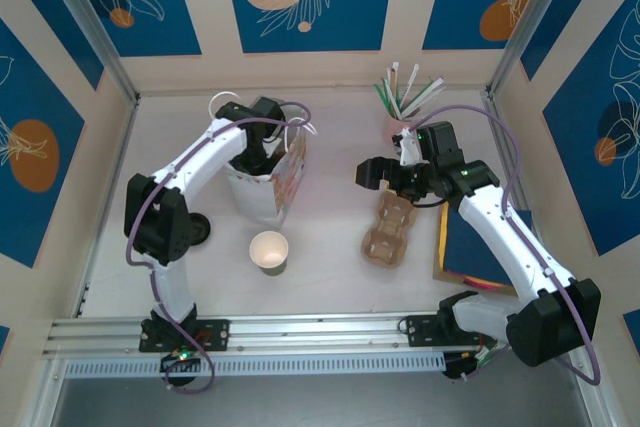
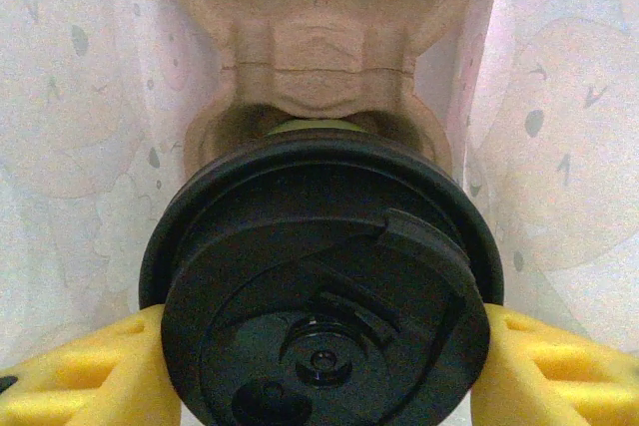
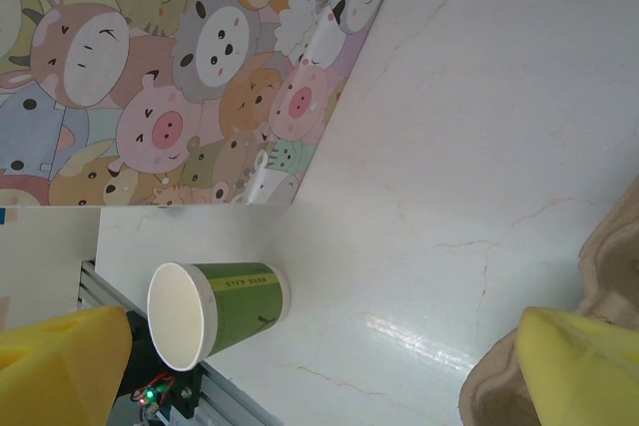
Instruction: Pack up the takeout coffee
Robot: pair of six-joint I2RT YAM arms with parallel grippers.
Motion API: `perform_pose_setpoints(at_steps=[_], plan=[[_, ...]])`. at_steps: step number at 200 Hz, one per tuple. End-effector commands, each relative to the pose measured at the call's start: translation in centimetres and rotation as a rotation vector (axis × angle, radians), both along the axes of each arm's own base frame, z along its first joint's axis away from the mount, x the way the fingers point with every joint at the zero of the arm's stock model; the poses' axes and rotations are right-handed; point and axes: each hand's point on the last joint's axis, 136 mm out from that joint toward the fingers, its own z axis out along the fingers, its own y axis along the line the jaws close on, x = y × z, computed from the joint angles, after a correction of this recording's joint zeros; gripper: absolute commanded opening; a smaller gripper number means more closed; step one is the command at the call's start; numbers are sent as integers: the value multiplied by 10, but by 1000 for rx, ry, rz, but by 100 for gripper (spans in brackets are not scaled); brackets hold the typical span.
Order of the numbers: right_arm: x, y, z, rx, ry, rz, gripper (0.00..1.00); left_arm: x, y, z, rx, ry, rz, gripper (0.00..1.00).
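The takeout coffee [image 2: 319, 286] shows from above as a round black lid with a sliver of green cup behind it. My left gripper [image 2: 324, 356] is shut on it, with a yellow pad pressed against each side of the lid. The cup sits low inside the gift bag [image 1: 278, 192], over a well of a brown cardboard carrier [image 2: 319, 57] lying in the bag. From above, my left gripper [image 1: 260, 155] reaches down into the bag's mouth. My right gripper [image 1: 386, 173] hangs open and empty above a second cardboard carrier [image 1: 388, 235] on the table.
A lidless green cup [image 1: 268, 250] [image 3: 225, 311] stands in front of the bag. A pink holder of straws [image 1: 403, 105] stands at the back right. A dark blue folder [image 1: 478, 245] lies on the right, under my right arm. The bag's cartoon-animal side [image 3: 180, 77] faces the right wrist camera.
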Motion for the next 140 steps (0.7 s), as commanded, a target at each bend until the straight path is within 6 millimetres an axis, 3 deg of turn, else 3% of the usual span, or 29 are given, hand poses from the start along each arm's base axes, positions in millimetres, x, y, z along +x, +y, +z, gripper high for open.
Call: perform_pose_setpoints(at_steps=[1, 140], plan=[[-5, 0, 4, -3, -8, 15, 99, -4, 17, -22, 56, 56, 10, 54], [-5, 0, 3, -7, -5, 13, 99, -8, 23, -43, 78, 86, 15, 54]])
